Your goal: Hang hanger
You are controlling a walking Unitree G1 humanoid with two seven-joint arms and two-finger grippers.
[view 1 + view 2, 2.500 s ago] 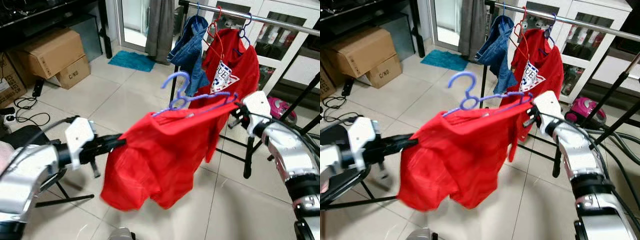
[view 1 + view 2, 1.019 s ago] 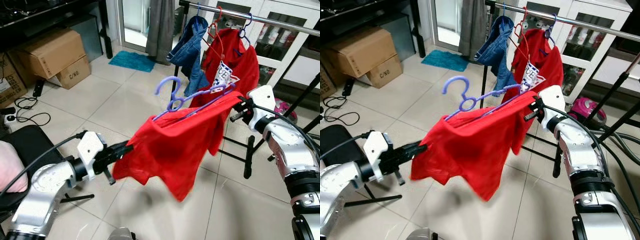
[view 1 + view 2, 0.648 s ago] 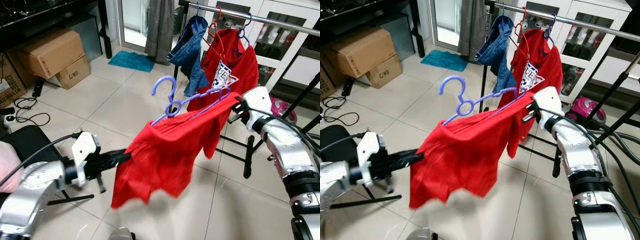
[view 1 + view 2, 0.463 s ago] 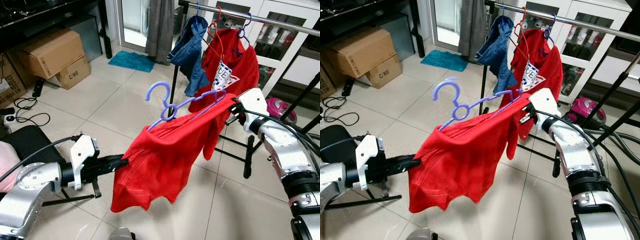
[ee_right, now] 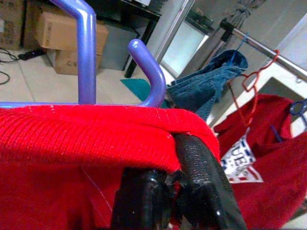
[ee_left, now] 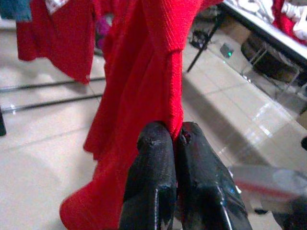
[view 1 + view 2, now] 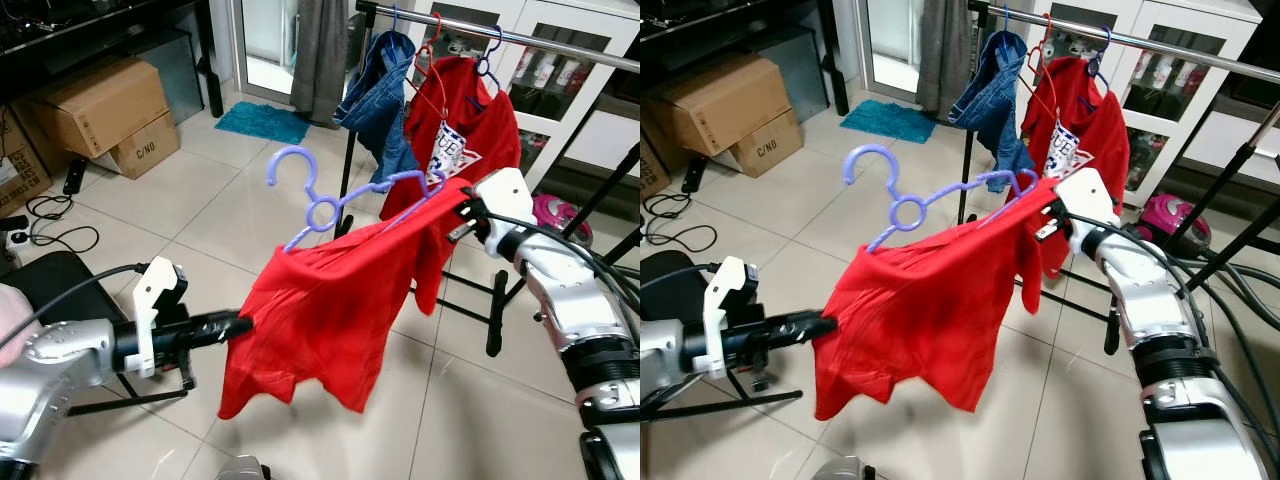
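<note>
purple hanger (image 7: pixel 330 205) carries a red shirt (image 7: pixel 335 300) in mid-air above the tiled floor (image 7: pixel 200 200), tilted so its hook end sits lower toward the robot's left and its far arm rises to the right. right gripper (image 7: pixel 462 212) is clamped on the shirt's ribbed collar edge beside the hanger's right end; in the right wrist view its black fingers (image 5: pixel 196 163) press together under the red cloth, with the purple bar just above. left gripper (image 7: pixel 238 323) pinches the shirt's lower left edge, fingers (image 6: pixel 158 158) closed tight on the fabric, pulling it sideways. behind the hanger stands a clothes rail (image 7: pixel 500 35) holding a blue denim garment (image 7: pixel 380 95) and another red shirt with a printed logo (image 7: pixel 470 130). cardboard boxes (image 7: pixel 100 105) sit on the floor at far left.
</note>
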